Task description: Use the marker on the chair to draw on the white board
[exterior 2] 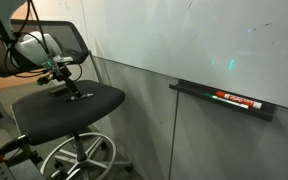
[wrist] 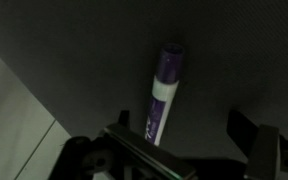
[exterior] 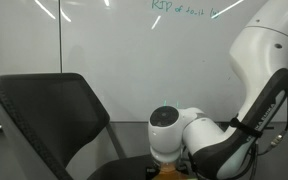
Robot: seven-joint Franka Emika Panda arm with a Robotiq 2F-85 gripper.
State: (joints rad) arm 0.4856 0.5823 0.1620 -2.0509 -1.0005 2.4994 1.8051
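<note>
Gripper (wrist: 181, 130) is seen in the wrist view with its fingers spread and nothing pinched. One white board (exterior: 134, 60) is counted, its green writing cut off at the upper edge. One chair (exterior 2: 54, 105) is shown, its backrest partly hidden behind the arm (exterior 2: 29, 52). Three markers are counted. The marker (wrist: 162, 95) (purple cap, pale barrel) lies on the dark seat, its near end between the open fingers and hidden under the gripper body. A red-marked marker (exterior 2: 239, 100) rests on the board's ledge (exterior 2: 199, 92).
</note>
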